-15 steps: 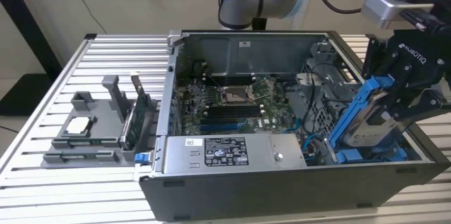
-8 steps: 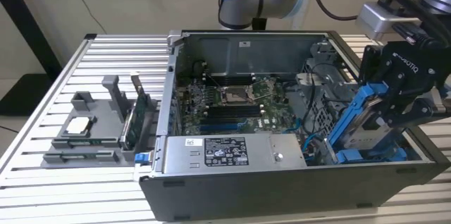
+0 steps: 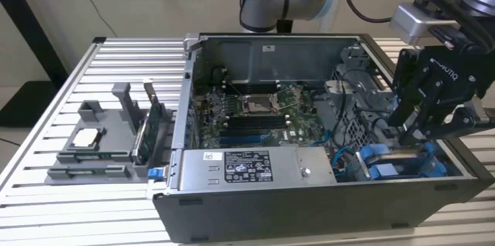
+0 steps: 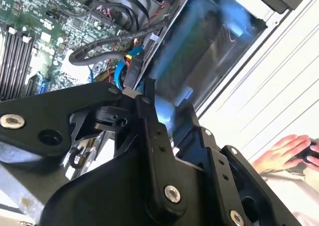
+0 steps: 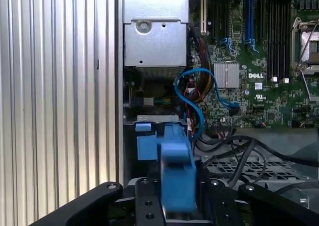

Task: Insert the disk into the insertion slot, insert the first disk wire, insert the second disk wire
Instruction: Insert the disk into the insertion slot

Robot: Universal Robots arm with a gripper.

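Note:
My black gripper (image 3: 407, 137) hangs at the exterior view's right end of the open computer case, fingers pointing down over the insertion slot (image 3: 444, 159). The disk (image 3: 396, 163) lies in that grey bay, and its blue carrier frame (image 5: 149, 145) shows there too. In the second wrist view the fingertips (image 4: 145, 89) stand apart near a black wire connector (image 4: 132, 72) with red and yellow leads, close beside the disk (image 4: 199, 56). A blue wire (image 5: 192, 94) loops between the bay and the motherboard.
The grey power-supply box (image 3: 247, 167) fills the case's front. The motherboard (image 3: 255, 112) lies behind it. A grey parts holder (image 3: 101, 141) sits on the slatted table (image 3: 77, 211) at the exterior view's left. A person's hand (image 4: 284, 154) rests beyond the case.

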